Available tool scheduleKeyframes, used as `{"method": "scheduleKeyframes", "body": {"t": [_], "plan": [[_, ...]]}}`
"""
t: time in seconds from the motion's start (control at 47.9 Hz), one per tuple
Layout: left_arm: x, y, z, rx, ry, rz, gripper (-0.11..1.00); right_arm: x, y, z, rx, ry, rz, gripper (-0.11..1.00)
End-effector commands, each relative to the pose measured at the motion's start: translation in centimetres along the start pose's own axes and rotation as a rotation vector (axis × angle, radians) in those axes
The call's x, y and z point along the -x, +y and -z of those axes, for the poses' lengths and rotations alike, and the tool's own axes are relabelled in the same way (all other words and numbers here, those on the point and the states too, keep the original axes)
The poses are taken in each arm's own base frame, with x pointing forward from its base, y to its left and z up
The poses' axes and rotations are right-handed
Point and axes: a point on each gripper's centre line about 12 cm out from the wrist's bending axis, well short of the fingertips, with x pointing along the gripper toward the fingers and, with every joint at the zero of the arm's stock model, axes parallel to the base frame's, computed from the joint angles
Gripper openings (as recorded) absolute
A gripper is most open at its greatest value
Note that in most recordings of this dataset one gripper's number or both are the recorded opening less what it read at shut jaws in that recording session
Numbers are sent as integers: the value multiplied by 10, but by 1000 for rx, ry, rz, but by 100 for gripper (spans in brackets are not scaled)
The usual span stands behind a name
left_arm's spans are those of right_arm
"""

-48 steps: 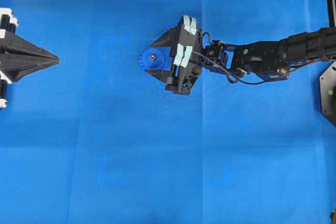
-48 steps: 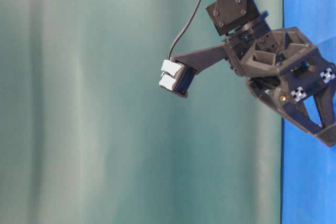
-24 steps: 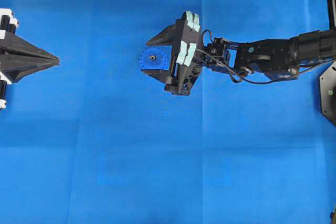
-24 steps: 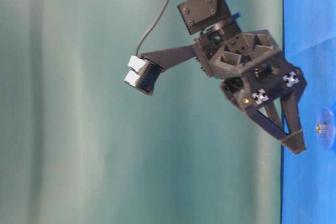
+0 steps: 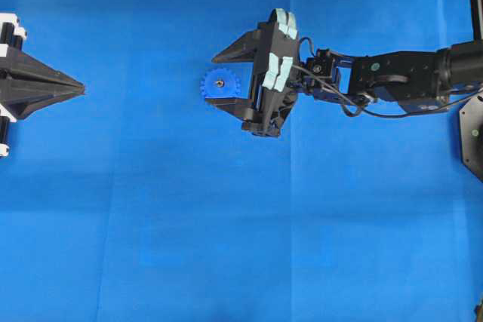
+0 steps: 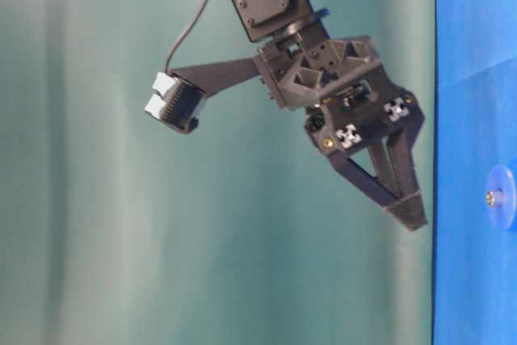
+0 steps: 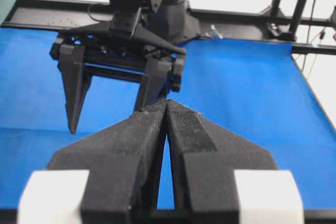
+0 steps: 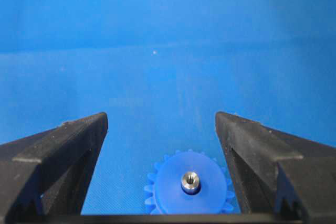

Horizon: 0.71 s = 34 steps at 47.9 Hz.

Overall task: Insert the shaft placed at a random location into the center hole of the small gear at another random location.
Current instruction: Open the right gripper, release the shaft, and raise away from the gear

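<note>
Standing wide and empty, the right gripper [image 5: 226, 79] hangs above the small gear [image 5: 219, 83], whose hub already carries the shaft [image 8: 190, 181]; retreat looks next.

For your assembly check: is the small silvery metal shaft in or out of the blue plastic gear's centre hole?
In. The silvery metal shaft stands upright in the middle of the blue plastic gear, filling its centre hole; the open right gripper holds nothing.

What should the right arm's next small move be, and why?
Probably lift clear and retreat. The shaft already stands in the small gear, and the right gripper is open above it, holding nothing; the left gripper is shut and far off.
</note>
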Motion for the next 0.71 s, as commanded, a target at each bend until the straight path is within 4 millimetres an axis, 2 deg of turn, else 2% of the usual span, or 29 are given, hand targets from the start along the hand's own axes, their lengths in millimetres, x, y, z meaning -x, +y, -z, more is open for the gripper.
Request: {"method": "scheduleKeyframes", "body": {"t": [0.0, 0.48, 0.689], "plan": [[-2, -1, -4, 0, -10, 4, 0, 9, 5, -17, -6, -47, -13, 79], [-2, -1, -4, 0, -10, 4, 0, 15, 6, -20, -4, -54, -17, 79], [-2, -1, -4, 16, -9, 4, 0, 25, 5, -18, -5, -53, -17, 79]]}}
